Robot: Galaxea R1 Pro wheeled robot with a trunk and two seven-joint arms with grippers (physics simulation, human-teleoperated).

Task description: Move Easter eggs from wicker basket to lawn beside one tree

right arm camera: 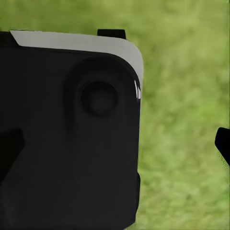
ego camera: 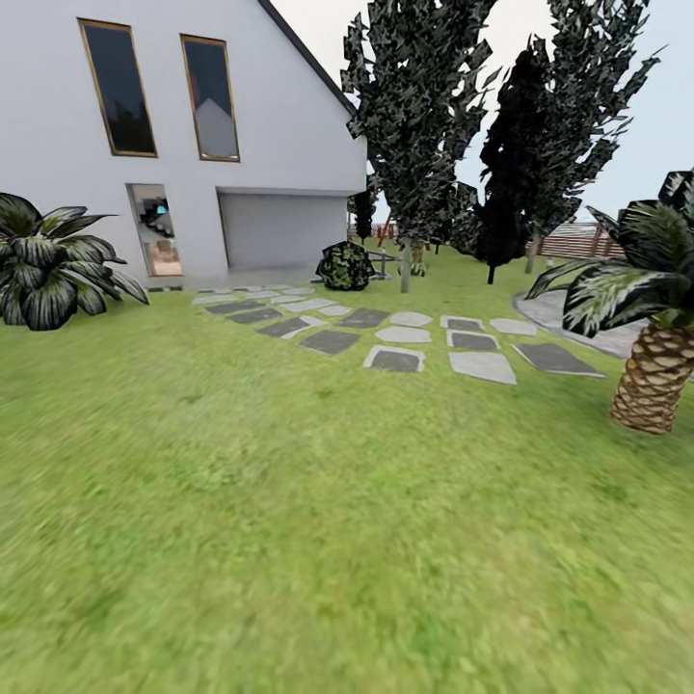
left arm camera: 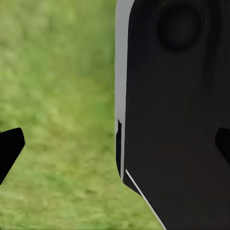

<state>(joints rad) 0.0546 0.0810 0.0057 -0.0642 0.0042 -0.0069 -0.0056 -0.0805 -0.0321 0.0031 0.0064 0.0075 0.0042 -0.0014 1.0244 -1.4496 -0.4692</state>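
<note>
End effectors: left end effector (left arm camera: 115, 143) and right end effector (right arm camera: 115, 143) show dark fingertips spread wide, empty, above mottled green lawn (ego camera: 318, 540).
Basket and eggs: whereabouts unknown; nearer arm cannot be judged.
Ahead: grey paving stones (ego camera: 395, 360), scaly-trunked palm (ego camera: 655, 376).

Blurred, mottled green lawn (left arm camera: 62, 96) covered the left half of the frame. A large black body of the robot (left arm camera: 177, 124), edged by a pale grey strip along its left side and bearing a round recess at the upper right, took up the right half. One dark fingertip of the left tool (left arm camera: 9, 146) jutted in at the lower left edge, another at the right edge, with nothing between them.
</note>
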